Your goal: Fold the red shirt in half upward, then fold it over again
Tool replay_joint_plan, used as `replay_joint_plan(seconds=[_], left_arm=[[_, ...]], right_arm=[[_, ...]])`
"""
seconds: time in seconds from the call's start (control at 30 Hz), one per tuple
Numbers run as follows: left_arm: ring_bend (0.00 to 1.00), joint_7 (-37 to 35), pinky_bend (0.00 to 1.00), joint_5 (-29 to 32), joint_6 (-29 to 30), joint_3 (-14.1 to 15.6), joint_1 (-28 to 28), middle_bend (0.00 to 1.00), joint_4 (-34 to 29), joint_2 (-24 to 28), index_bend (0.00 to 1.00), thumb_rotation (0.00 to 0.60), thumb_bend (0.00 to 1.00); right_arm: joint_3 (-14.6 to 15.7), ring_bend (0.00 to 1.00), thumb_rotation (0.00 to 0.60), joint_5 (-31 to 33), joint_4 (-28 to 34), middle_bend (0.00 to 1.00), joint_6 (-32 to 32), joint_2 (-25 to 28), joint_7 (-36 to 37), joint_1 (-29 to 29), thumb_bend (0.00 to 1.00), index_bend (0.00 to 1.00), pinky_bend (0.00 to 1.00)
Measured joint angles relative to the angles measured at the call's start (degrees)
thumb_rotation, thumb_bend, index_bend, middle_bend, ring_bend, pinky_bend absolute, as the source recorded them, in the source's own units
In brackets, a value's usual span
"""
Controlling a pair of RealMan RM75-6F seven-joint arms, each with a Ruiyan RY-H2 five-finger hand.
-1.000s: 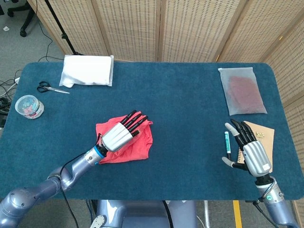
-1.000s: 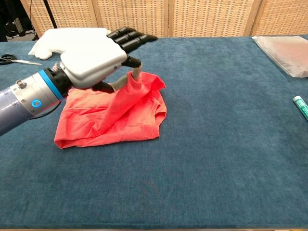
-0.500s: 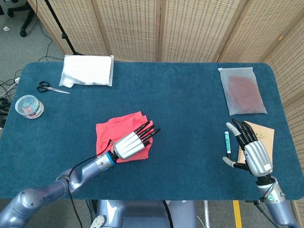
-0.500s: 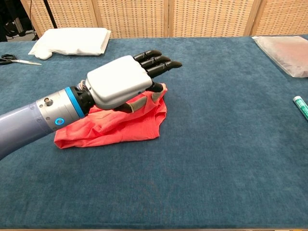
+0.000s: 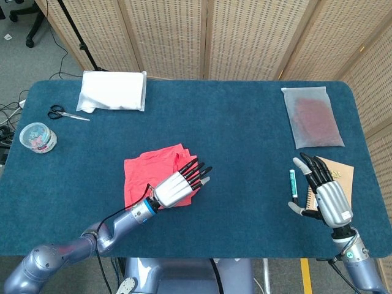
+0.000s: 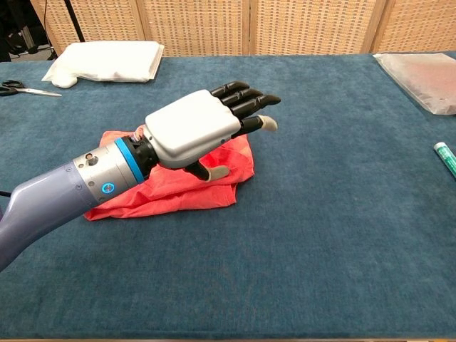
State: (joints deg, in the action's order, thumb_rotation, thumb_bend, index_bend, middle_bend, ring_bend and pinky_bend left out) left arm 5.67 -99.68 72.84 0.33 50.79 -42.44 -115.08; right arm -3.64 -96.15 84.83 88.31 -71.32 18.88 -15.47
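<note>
**Left hand off the shirt, fold laid**

The crumpled red cotton shirt [image 5: 154, 173] lies folded into a rough square on the dark blue felt-covered table [image 5: 245, 135], left of centre and nearer the front edge than the back. In the chest view its right edge [image 6: 239, 167] shows stacked layers — my read is at least one fold is down; can't tell from here if the second is done.

Left hand [image 5: 179, 187] hovers over the shirt's front-right corner, fingers straight and spread, nothing in them. Chest view shows a gap under the palm [image 6: 192, 128] — released, not pressing. Likely held flat to clear the cloth without snagging a layer.

Right hand [image 5: 324, 195] sits near the table's right front corner, fingers loosely apart, empty, above a tan notepad [image 5: 344, 174] and just beside a green-and-white marker pen [image 5: 293, 182] — parked out of the way.

Risk: the fold looks puffy and may spring open.
</note>
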Motion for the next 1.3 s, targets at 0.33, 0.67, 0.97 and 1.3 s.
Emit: replay_joint_plan(seconds=[0.33, 0.67, 0.97, 1.3], left_arm=[[0.0, -2.7, 0.0, 2.7, 3.4, -3.7, -1.0, 0.0, -4.8, 3.2, 0.0, 0.6, 0.2], [0.0, -5.5, 0.0, 6.5, 0.6, -3.5, -4.7, 0.0, -6.2, 8.4, 0.0, 0.6, 0.2], [0.0, -5.8, 0.0, 8.8, -2.9, -5.3, -3.4, 0.0, -2.1, 4.9, 0.0, 0.6, 0.2], [0.0, -4.3, 0.0, 11.1, -6.8, -8.6, 1.4, 0.0, 7.1, -4.0, 0.0, 0.6, 0.21]], right_arm=[[0.1, 0.0, 0.6, -0.2, 0.2, 0.0, 0.0, 0.0, -0.3, 0.0, 0.0, 0.0, 0.0], [0.1, 0.0, 0.6, -0.2, 0.4, 0.0, -0.3, 0.0, -0.4, 0.0, 0.0, 0.0, 0.0], [-0.2, 0.0, 0.6, 0.4, 0.3, 0.0, -0.5, 0.1, 0.3, -0.2, 0.0, 0.0, 0.0], [-0.7, 0.0, 0.6, 1.2, 0.1, 0.0, -0.6, 0.6, 2.0, -0.2, 0.0, 0.0, 0.0]])
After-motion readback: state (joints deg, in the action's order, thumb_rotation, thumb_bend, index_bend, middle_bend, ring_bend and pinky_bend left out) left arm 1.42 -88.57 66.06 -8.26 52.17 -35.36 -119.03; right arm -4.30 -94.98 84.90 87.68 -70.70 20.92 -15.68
